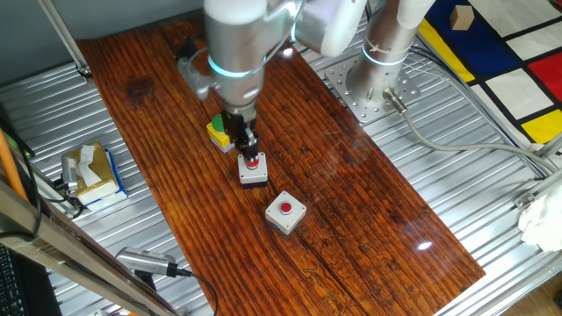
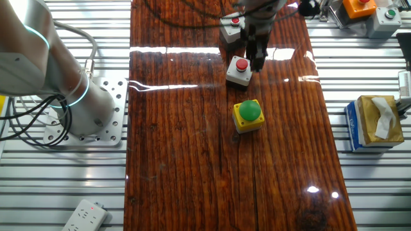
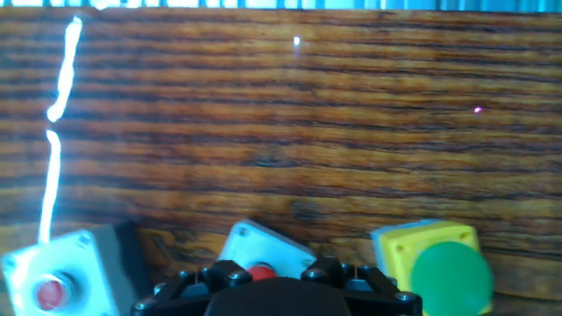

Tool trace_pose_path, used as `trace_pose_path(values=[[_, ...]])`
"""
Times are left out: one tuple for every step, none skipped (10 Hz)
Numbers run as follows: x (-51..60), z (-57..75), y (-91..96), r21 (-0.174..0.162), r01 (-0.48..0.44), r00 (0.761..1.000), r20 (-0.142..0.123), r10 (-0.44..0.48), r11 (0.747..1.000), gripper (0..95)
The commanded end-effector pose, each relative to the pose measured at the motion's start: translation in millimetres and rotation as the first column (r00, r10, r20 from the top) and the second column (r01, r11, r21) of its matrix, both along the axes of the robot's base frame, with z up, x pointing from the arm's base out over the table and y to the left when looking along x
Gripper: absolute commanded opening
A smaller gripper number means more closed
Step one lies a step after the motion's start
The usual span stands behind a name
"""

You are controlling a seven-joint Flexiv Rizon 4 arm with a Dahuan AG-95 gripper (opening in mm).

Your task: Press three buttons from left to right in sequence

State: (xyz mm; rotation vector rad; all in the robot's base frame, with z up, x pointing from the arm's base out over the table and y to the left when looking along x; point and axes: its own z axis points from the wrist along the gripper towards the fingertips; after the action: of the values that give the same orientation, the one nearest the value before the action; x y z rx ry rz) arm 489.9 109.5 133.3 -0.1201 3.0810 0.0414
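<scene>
Wooden board [image 1: 351,184] lies bare beside the three buttons [image 1: 254,168]; fingers [image 1: 249,145] over the middle one, spread unclear.

Hung over the middle button box [image 1: 254,169], the claw [image 1: 250,147], with tip just above its cap. Sat in a diagonal row on the worktop [image 1: 351,202], all three boxes. Stood just beside the claw on one side, partly hidden behind it in one fixed view, the first box [image 1: 219,132]; lay near on the opposite side, clear of the claw, the third box [image 1: 285,213]. Rested well apart from the claw, off the worktop's edge on the ribbed surface, a tissue box [image 1: 91,172]. Rose behind the claw, beyond the worktop's far side, the arm's base [image 1: 379,83].
</scene>
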Motion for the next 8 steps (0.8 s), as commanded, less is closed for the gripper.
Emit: trace_pose_path(values=[[4.3, 0.8, 17.7, -0.001, 0.031, 1.0, 0.003, -0.031, 1.0, 57.0], [6.0, 1.5, 24.9, -0.001, 0.042, 0.999, 0.002, -0.042, 0.999, 57.0], [8.3, 1.3, 35.0, 0.001, 0.058, 0.998, 0.003, -0.058, 0.998, 57.0], [9.3, 1.3, 40.3, 0.002, 0.067, 0.998, 0.003, -0.067, 0.998, 57.0], [10.6, 1.4, 48.7, 0.004, 0.082, 0.997, 0.002, -0.082, 0.997, 57.0], [11.4, 1.0, 54.2, 0.004, 0.091, 0.996, 0.003, -0.091, 0.996, 57.0], [12.1, 0.3, 60.0, 0.005, 0.103, 0.995, 0.003, -0.103, 0.995, 57.0], [12.6, -0.6, 65.4, 0.006, 0.118, 0.993, 0.005, -0.118, 0.993, 57.0]])
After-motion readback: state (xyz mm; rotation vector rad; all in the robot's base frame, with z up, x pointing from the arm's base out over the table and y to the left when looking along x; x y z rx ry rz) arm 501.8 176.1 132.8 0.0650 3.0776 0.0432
